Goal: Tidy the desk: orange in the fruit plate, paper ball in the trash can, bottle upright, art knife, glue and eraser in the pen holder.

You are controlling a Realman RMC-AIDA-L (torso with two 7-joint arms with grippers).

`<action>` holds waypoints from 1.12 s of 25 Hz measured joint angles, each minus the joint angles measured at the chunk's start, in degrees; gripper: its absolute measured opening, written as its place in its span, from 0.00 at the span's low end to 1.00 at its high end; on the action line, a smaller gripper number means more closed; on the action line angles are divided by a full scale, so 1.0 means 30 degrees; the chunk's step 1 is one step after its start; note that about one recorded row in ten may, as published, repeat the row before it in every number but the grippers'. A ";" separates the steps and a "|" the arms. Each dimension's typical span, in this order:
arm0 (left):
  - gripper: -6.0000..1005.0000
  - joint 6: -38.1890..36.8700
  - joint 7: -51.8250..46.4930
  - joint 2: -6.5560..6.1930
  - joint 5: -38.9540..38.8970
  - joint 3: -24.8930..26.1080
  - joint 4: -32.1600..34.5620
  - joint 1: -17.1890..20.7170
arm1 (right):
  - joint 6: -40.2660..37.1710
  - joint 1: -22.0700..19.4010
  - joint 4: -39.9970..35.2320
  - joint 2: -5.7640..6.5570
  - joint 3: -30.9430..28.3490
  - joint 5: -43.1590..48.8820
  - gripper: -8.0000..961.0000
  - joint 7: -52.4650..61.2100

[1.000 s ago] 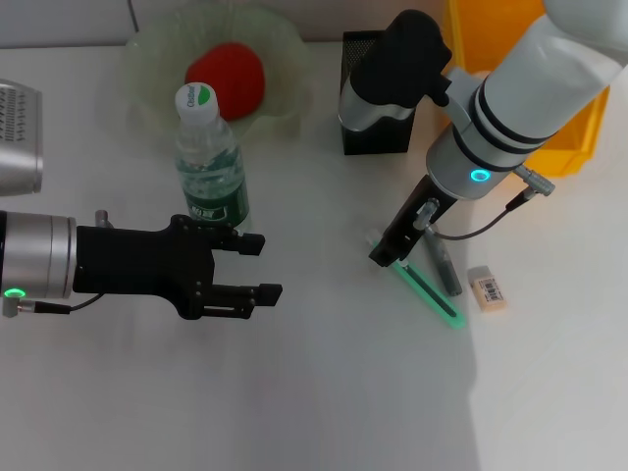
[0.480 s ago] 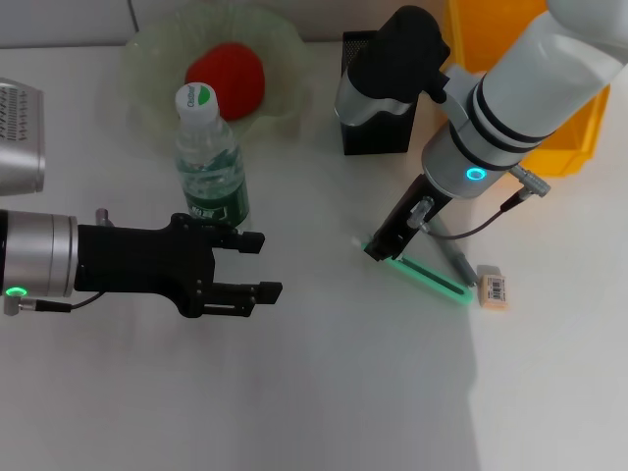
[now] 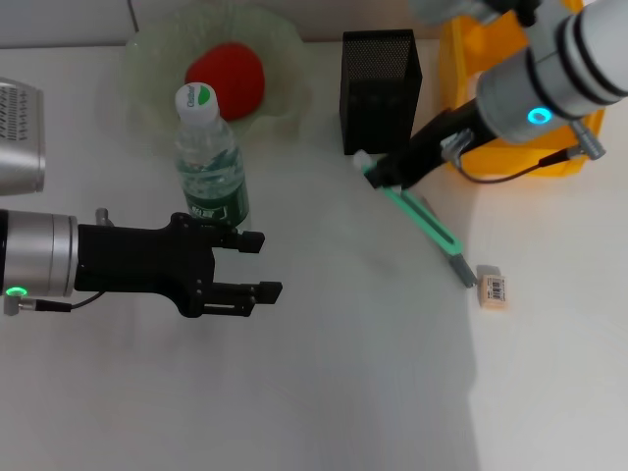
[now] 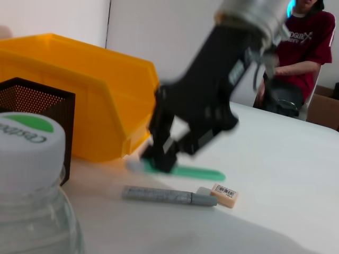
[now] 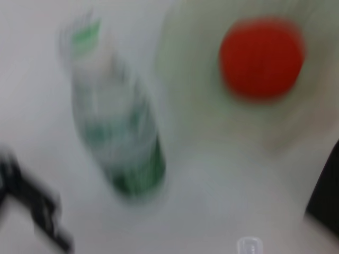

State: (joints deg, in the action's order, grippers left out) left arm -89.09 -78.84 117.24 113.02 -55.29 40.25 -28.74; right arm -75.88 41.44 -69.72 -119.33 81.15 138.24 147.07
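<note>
Right gripper [image 3: 385,175] clamps art knife [image 3: 422,221] — beside pen holder [image 3: 380,90]

A white table [image 3: 324,392] stands before a pale wall [image 4: 159,26].

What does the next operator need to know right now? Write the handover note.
Right gripper: shut on the green art knife, lifted beside the pen holder.
Left gripper: open, idle next to the bottle.
Done: orange in the fruit plate; bottle upright.
Left: knife into the holder, then the grey glue stick and eraser, both on the desk. No paper ball in view.
</note>
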 joint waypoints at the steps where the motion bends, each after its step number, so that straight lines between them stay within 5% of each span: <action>1: 0.70 -0.0001 0.0002 0.0001 0.0000 0.0003 0.0001 0.0010 | 0.0190 -0.0648 -0.0760 -0.0005 -0.0922 -0.0872 0.18 -0.0340; 5: 0.70 -0.0005 0.0003 0.0018 0.0002 -0.0001 0.0004 0.0013 | 0.1881 -0.2746 -0.1191 0.0052 -0.4270 -0.6657 0.18 -0.3395; 9: 0.70 0.0086 0.0003 0.0046 -0.0007 0.0002 0.0047 -0.0055 | 0.3562 -0.3313 0.1936 0.0059 -0.6657 -1.2384 0.18 -0.8279; 14: 0.69 0.0385 0.0003 0.0183 -0.0005 -0.0009 0.0113 -0.0144 | 0.3930 -0.2358 0.8077 0.0087 -0.8883 -1.8906 0.18 -1.3763; 20: 0.69 0.0667 0.0004 0.0249 -0.0080 0.0030 0.0126 -0.0112 | 0.3962 -0.1078 1.3671 0.0045 -0.9347 -2.5513 0.19 -2.0724; 28: 0.69 0.0909 0.0053 0.0322 -0.0099 0.0032 0.0040 -0.0017 | 0.5282 0.0520 1.6701 -0.0060 -0.9213 -2.8271 0.19 -2.4608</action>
State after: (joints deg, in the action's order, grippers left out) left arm -86.37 -78.68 118.21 112.72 -55.19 40.37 -28.79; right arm -60.04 42.99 -19.62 -119.51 53.51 53.42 73.25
